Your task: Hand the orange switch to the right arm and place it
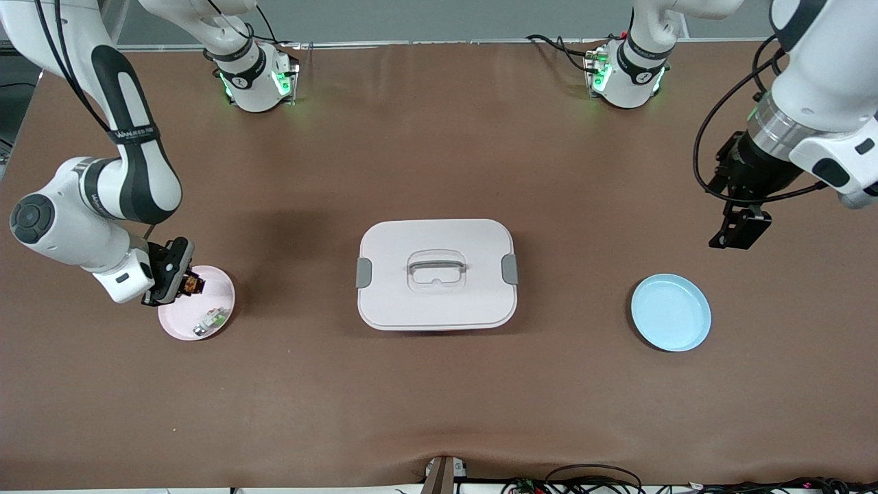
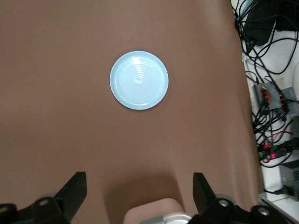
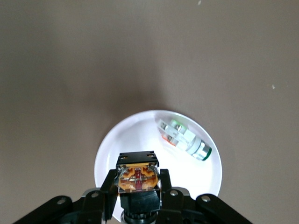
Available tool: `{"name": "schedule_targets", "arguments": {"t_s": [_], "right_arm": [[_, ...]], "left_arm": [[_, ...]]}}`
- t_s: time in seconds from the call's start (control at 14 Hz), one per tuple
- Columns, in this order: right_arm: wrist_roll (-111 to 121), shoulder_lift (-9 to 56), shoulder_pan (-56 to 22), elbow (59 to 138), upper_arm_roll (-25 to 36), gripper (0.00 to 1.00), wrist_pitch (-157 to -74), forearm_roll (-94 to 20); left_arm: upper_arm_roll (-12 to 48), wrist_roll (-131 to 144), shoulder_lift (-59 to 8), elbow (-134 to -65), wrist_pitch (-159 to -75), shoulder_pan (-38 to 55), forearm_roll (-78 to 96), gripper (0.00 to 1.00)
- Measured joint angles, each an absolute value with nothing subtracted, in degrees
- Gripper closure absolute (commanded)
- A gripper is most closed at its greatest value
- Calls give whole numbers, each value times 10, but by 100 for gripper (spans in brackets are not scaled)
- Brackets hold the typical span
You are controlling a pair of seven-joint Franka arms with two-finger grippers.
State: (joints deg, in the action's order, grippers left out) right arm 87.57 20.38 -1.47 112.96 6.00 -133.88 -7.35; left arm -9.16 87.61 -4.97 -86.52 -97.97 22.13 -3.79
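Observation:
The orange switch [image 1: 193, 283] [image 3: 138, 175], a black block with an orange middle, sits between the fingers of my right gripper [image 1: 184, 283] [image 3: 138, 181], which is shut on it. It hangs low over the rim of a small pink plate [image 1: 221, 293] [image 3: 122, 142] at the right arm's end of the table. Whether the switch touches the plate I cannot tell. My left gripper [image 1: 739, 230] [image 2: 138, 183] waits open and empty in the air at the left arm's end of the table.
A small green-and-silver part [image 1: 211, 320] [image 3: 185, 140] lies on the pink plate. A pale lidded box with a handle [image 1: 436, 274] [image 2: 156, 214] stands mid-table. A light blue plate [image 1: 671, 312] [image 2: 139, 80] lies nearer to the front camera than the left gripper's spot.

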Motion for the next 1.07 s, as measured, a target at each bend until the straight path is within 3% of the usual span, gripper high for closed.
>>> {"name": "schedule_targets", "arguments": {"t_s": [0.64, 1.07], "right_arm": [[888, 246, 6, 1167, 60, 100, -1466, -53], [889, 266, 10, 1186, 60, 100, -1517, -53]], "left_arm": [[-95, 529, -38, -872, -905, 139, -22, 0], [-159, 344, -29, -872, -864, 134, -22, 0]]}}
